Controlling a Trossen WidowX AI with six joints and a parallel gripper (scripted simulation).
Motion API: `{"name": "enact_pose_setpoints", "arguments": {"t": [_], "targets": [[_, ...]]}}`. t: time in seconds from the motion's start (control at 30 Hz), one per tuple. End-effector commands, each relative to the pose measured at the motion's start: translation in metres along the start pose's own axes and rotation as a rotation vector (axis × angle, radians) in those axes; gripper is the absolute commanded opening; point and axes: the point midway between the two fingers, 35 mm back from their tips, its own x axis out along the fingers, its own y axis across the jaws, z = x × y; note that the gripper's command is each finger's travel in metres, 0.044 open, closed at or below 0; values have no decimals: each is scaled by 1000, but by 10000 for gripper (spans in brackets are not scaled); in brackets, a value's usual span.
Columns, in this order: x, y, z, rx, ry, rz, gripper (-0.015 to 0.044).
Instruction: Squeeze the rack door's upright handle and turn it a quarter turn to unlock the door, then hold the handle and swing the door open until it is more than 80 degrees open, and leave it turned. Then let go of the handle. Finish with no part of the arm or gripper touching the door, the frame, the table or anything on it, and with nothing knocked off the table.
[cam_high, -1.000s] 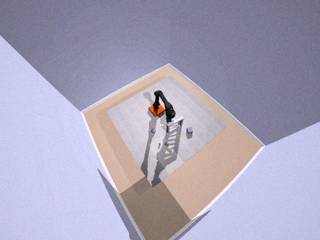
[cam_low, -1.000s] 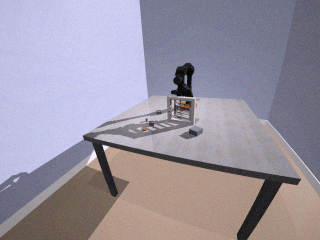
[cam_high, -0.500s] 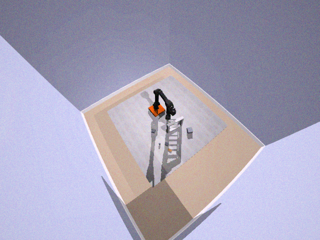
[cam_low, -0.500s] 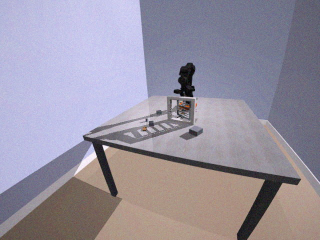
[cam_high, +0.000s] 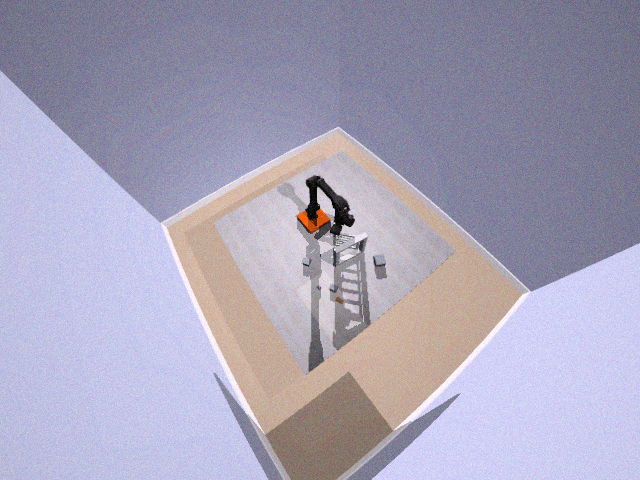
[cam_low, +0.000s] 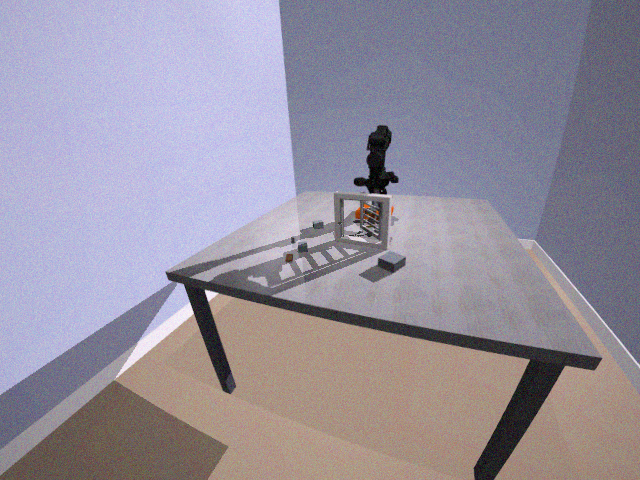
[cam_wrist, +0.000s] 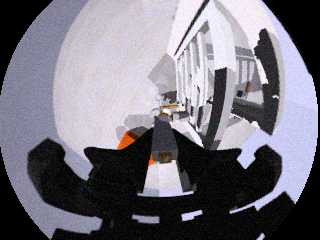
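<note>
My gripper is shut on the door handle, a grey bar between the fingers in the wrist view. In the exterior view the arm hides the grip, and I cannot read the handle's exact turn. The white frame stands upright on the table. The barred door is swung partway out of the frame toward the arm's base, still joined at the right post in the exterior view. It looks roughly halfway open; its exact angle is unclear.
A large grey block sits beside the frame. Smaller grey blocks and an orange block lie on the table's other side. The orange base is close behind the door.
</note>
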Motion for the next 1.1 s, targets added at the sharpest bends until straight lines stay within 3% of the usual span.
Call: {"name": "enact_pose_setpoints", "arguments": {"t": [0.0,1.07], "targets": [[0,6,2,74,-8,-4,12],[0,65,29,500,-10,5,12]]}}
